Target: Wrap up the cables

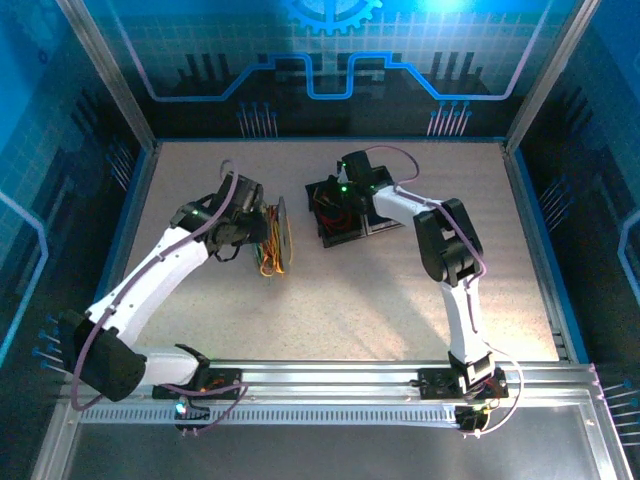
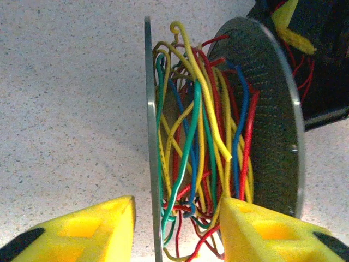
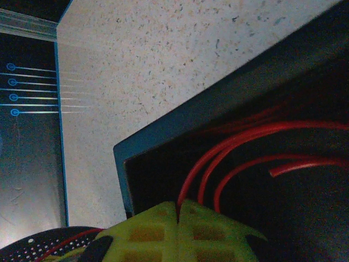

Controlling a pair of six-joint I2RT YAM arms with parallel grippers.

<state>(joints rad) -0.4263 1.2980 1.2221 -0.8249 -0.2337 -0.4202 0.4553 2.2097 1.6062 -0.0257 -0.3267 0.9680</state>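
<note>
The cables [image 2: 202, 136] are red, yellow, green and blue wires wound loosely on a black spool [image 2: 270, 109], between its perforated disc and a thin flange [image 2: 148, 98]. My left gripper [image 2: 177, 224] is open, its yellow fingers [image 2: 87, 229] straddling the flange and the lower wires. From above, the spool [image 1: 284, 235] stands on edge beside my left gripper [image 1: 258, 228]. My right gripper [image 3: 178, 210] is shut on a red cable [image 3: 229, 144] that loops inside a black box [image 3: 180, 123]. From above, my right gripper [image 1: 336, 200] reaches into that box [image 1: 350, 228].
The box stands just right of the spool, at mid-table toward the back. Speckled table [image 1: 330, 310] stretches toward the arm bases. A raised blue-edged rim [image 1: 130, 210] and dark, blue-patterned walls bound the table. A dark corner of the box [image 2: 327, 65] shows behind the spool.
</note>
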